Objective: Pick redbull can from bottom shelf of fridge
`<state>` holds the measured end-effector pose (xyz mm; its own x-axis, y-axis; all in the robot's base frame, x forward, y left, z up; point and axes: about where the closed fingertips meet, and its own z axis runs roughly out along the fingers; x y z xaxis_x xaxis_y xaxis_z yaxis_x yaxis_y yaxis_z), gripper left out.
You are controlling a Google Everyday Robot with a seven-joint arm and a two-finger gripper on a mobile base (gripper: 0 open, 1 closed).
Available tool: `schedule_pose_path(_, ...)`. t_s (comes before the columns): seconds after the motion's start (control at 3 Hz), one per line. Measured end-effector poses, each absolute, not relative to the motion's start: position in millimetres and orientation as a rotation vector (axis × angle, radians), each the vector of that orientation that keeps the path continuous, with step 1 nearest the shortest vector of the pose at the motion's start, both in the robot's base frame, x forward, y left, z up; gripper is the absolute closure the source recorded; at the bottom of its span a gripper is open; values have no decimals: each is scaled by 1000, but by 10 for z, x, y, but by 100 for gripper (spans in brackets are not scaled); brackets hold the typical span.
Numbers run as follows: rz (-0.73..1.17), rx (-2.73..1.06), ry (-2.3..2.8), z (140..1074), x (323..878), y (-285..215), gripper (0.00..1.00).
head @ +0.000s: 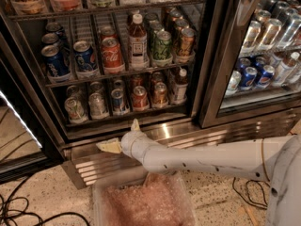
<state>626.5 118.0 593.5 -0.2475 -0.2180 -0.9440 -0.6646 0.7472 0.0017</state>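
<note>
The fridge (208,55) stands with its left compartment open. The redbull can (117,100) is slim, blue and silver, and stands upright on the bottom shelf (128,117), third from the left. A silver can (97,105) is on its left and a red-orange can (139,98) on its right. My gripper (121,135) is open and empty. It hangs in front of the ribbed steel base (197,136), just below the shelf and the redbull can. One finger (109,147) points left and the other (135,125) points up.
The rack above holds Pepsi cans (86,56), a Coke can (112,55) and a bottle (138,41). A small bottle (178,85) ends the bottom row. A clear bin (146,202) sits on the floor under my arm. Cables (14,211) lie at the left. The right glass door (263,46) is closed.
</note>
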Motion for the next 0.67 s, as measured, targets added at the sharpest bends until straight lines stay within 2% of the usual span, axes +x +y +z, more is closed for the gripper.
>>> schedule_pose_path(0.67,473,-658,1746,6007,6379,1252,0)
